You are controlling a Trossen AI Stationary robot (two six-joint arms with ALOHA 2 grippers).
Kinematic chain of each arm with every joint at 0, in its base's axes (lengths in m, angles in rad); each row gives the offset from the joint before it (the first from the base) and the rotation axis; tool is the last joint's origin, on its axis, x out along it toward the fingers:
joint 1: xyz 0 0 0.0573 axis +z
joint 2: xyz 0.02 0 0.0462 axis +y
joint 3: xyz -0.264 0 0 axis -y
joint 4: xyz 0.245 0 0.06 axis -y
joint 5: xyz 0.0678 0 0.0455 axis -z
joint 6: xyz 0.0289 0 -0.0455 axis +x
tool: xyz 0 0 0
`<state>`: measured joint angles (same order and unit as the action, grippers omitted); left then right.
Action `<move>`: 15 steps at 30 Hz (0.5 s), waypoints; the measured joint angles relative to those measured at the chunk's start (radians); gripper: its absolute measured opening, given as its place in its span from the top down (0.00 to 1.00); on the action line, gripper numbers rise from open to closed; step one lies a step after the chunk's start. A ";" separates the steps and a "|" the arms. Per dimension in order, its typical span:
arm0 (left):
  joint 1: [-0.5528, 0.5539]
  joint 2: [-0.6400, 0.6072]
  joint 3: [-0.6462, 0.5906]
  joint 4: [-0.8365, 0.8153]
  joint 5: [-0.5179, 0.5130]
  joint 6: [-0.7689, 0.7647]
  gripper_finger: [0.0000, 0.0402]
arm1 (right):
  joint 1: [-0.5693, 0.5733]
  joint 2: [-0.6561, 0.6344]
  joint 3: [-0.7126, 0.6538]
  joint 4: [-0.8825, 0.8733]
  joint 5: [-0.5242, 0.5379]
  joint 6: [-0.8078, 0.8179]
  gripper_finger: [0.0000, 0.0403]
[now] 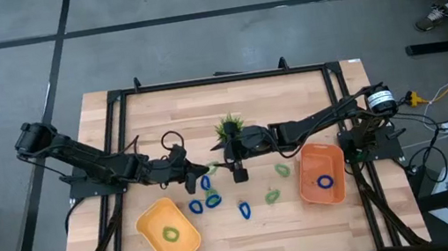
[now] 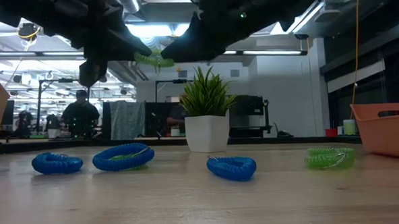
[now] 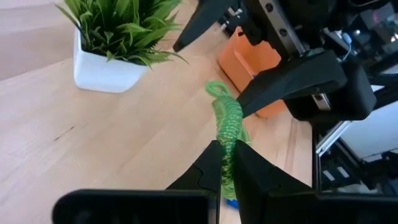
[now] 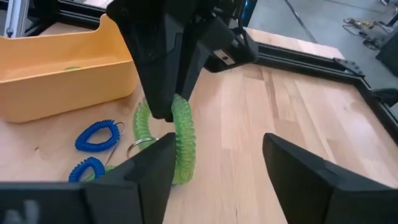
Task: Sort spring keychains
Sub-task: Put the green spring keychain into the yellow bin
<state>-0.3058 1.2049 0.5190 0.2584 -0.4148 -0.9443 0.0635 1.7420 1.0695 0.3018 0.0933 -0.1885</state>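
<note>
My left gripper (image 1: pixel 196 179) is shut on a light green spring keychain (image 4: pixel 181 144), held in the air in front of the potted plant. My right gripper (image 4: pixel 217 149) is open right beside it, with one finger (image 4: pixel 152 167) close against the green coil; whether it touches, I cannot tell. On the table lie several blue keychains (image 1: pixel 206 183) (image 1: pixel 244 210) and three green ones (image 1: pixel 282 169) (image 1: pixel 272 196). One green keychain (image 1: pixel 171 233) lies in the yellow tray (image 1: pixel 151 221). A blue one (image 1: pixel 326 182) lies in the orange tray (image 1: pixel 306 167). My left gripper pinches the green keychain between its two fingers at the coil's upper part (image 4: pixel 176 107). The fingers (image 4: pixel 163 93) reach in at it from the side. The loop hangs below them, lifted clear of the table (image 2: pixel 153 58).
A spiky green plant in a white pot (image 1: pixel 227 128) stands just beyond both grippers. The yellow tray sits toward the near left, the orange tray on the right. A black frame (image 1: pixel 217 80) runs around the tabletop. Bare wood shows along the near edge (image 1: pixel 259 240).
</note>
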 joint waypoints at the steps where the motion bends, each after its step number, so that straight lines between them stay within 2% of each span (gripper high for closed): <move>1: 0.000 0.000 0.000 0.000 0.006 0.007 0.96 | 0.000 0.000 0.000 -0.005 0.000 0.004 0.40; 8: 0.000 -0.023 0.000 -0.035 0.021 0.026 0.96 | 0.015 0.000 0.000 -0.040 -0.006 0.051 0.40; 15: 0.000 -0.125 0.000 -0.142 -0.022 0.016 0.96 | 0.065 0.000 0.000 -0.042 -0.068 0.054 0.40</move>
<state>-0.3058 1.0797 0.5190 0.1165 -0.4366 -0.9283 0.1288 1.7416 1.0695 0.2600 0.0252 -0.1349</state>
